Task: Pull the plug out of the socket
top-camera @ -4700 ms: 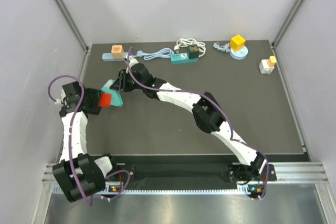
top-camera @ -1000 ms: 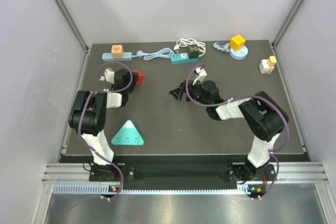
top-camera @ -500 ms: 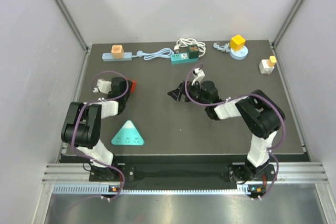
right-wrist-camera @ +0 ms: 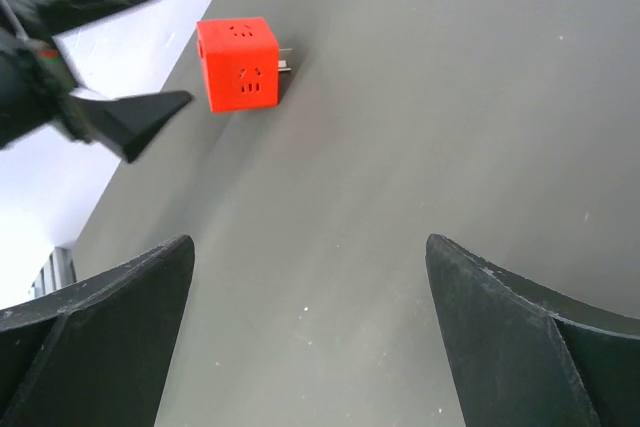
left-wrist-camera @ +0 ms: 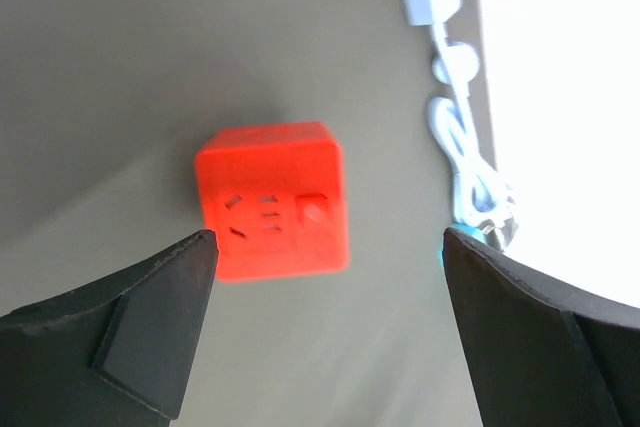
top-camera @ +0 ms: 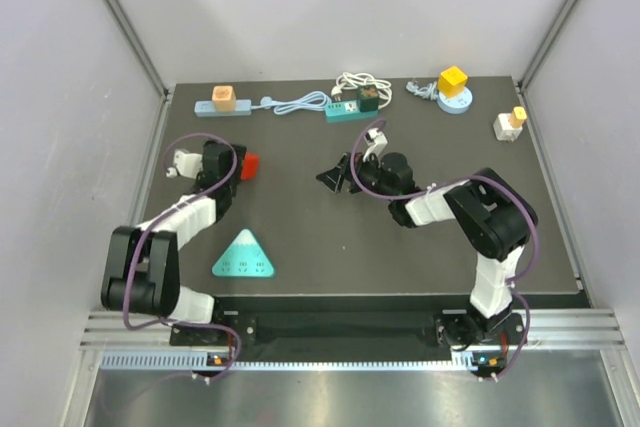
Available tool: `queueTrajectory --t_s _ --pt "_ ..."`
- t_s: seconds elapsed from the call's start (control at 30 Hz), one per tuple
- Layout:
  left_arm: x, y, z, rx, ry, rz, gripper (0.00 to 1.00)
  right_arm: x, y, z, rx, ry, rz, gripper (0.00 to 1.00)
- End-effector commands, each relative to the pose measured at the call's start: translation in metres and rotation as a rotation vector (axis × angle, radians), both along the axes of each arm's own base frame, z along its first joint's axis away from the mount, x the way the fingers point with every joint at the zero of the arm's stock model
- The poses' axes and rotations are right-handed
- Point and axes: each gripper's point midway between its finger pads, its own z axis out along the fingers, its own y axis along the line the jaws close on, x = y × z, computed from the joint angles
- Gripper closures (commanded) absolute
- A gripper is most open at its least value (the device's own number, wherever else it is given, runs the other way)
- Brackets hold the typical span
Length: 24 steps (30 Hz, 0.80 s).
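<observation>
the red cube plug (top-camera: pixel 248 165) lies on the table (top-camera: pixel 400 257) left of centre, well apart from the teal triangular socket (top-camera: pixel 245 255). its metal prongs (right-wrist-camera: pixel 285 59) lie level with the surface and point away from the left gripper (left-wrist-camera: pixel 327 237). that gripper has its jaws spread wide just short of the cube and holds nothing, and the right gripper (right-wrist-camera: pixel 308 242) near the middle is equally wide and empty.

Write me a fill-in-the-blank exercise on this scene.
The cube plug is ____ in colour.
The teal socket is shaped like a ____.
The left tool, facing the plug, stands ____ and holds nothing.
Missing words: red; triangle; open.
</observation>
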Motion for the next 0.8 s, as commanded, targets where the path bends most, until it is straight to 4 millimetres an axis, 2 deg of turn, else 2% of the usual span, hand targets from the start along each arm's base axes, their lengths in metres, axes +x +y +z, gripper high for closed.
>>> queueTrajectory --t_s 0.0,0.03,0.1,0.17,0.23,0.27,0.3,0.37,0.5,0.53,0.57,0.63,0.67,0.73,0.77 --pt "-0.014 0.009 0.027 0.031 -0.021 0.023 0.02 0.008 0.01 0.029 0.077 -0.073 0.022 0.03" --pt "-0.019 0.01 0.043 0.034 -0.05 0.025 0.02 0.008 0.009 0.027 0.078 -0.067 0.022 0.03" --pt "-0.028 0.013 0.054 0.059 -0.047 0.021 0.02 0.005 0.007 0.028 0.081 -0.068 0.023 0.03" --pt "-0.037 0.014 0.072 0.094 -0.067 -0.01 0.09 0.002 0.005 0.031 0.094 -0.075 0.027 0.03" --pt "-0.042 0.009 0.088 0.121 -0.085 -0.059 0.13 -0.003 0.001 0.032 0.118 -0.07 0.033 0.02" --pt "-0.039 0.007 0.103 0.138 -0.105 -0.081 0.16 -0.004 -0.002 0.033 0.122 -0.069 0.036 0.02" --pt "-0.041 -0.001 0.107 0.145 -0.098 -0.139 0.21 -0.006 -0.003 0.032 0.126 -0.064 0.04 0.03" --pt "-0.037 -0.012 0.12 0.202 -0.103 -0.231 0.25 -0.009 -0.009 0.029 0.105 -0.052 0.044 0.03" --pt "-0.04 -0.04 0.114 0.25 -0.111 -0.333 0.24 -0.008 -0.019 0.017 0.014 -0.072 0.008 0.02" --pt "-0.038 -0.047 0.121 0.257 -0.155 -0.347 0.24 -0.006 -0.02 0.015 0.015 -0.065 0.0 0.02" --pt "-0.041 -0.062 0.115 0.26 -0.164 -0.389 0.24 -0.008 -0.018 0.011 0.016 -0.051 0.016 0.02" --pt "-0.036 -0.078 0.119 0.267 -0.217 -0.424 0.24 -0.014 -0.019 0.011 0.014 -0.048 0.035 0.02" --pt "-0.036 -0.09 0.12 0.267 -0.23 -0.459 0.24 -0.015 -0.022 0.02 0.024 -0.072 0.026 0.02" --pt "-0.03 -0.102 0.115 0.279 -0.223 -0.496 0.24 -0.019 -0.032 0.015 0.015 -0.075 -0.004 0.01" --pt "-0.026 -0.109 0.124 0.279 -0.252 -0.514 0.23 -0.017 -0.036 0.015 0.011 -0.071 -0.034 0.02"
